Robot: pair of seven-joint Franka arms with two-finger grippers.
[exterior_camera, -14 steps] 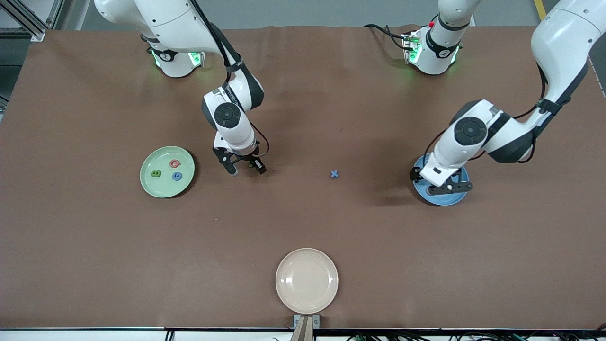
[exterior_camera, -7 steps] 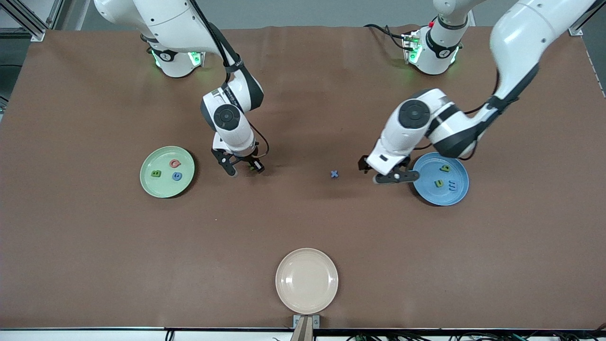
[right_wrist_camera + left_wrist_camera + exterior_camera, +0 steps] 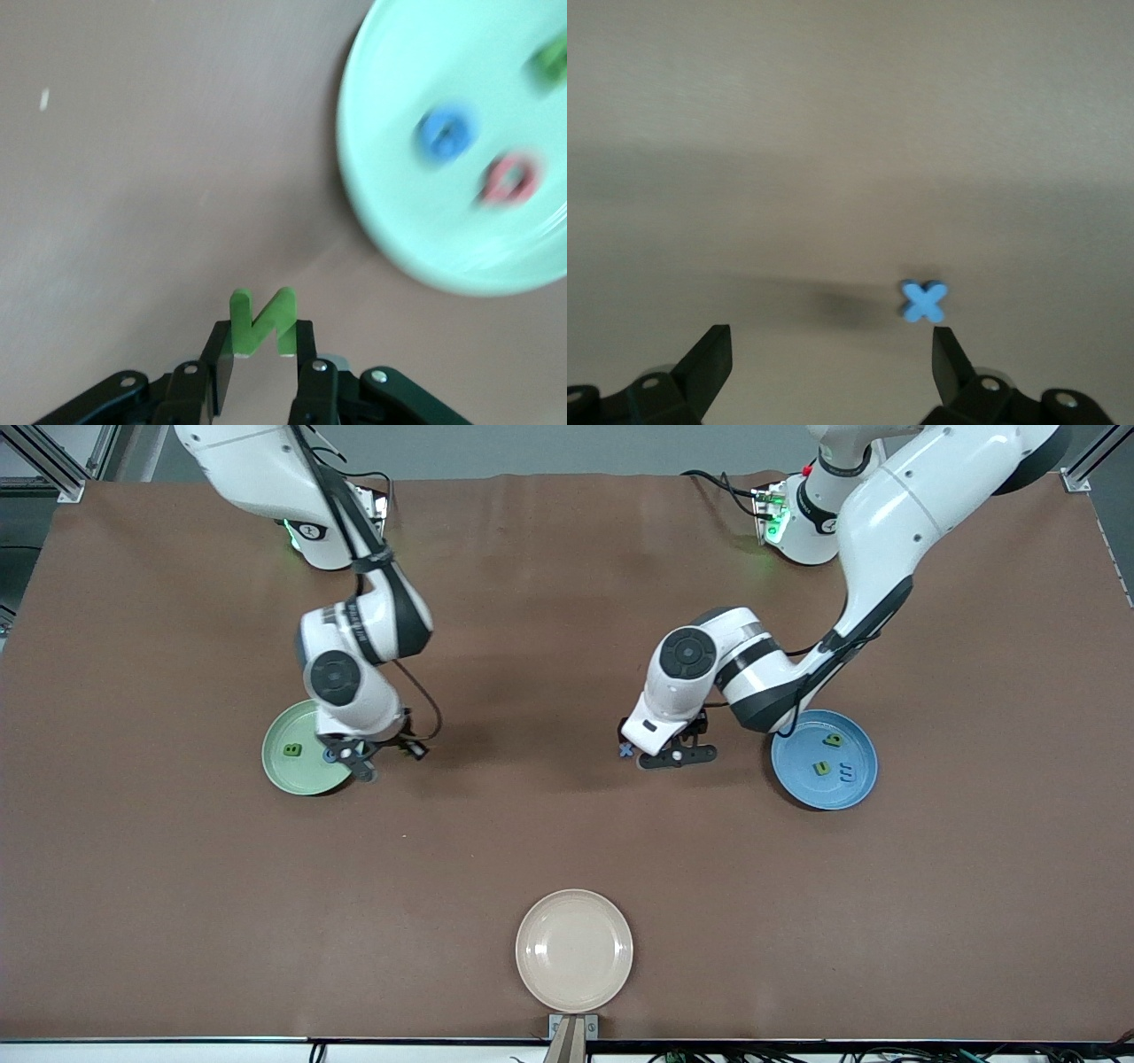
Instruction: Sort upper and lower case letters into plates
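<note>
Right wrist view: right claw [image 3: 264,376] clenched on green N [image 3: 262,320]; left wrist view: left claw [image 3: 831,365] spread wide, empty, over blue x [image 3: 924,301].

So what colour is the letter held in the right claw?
Green: the N pinched in the right claw, clearest in the right wrist view.

Cream plate [image 3: 574,951] on brown table [image 3: 567,850]

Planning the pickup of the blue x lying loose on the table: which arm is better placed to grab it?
Left. The left gripper hangs open right beside the blue x; the right gripper is shut on the green N at the pale green plate.
</note>
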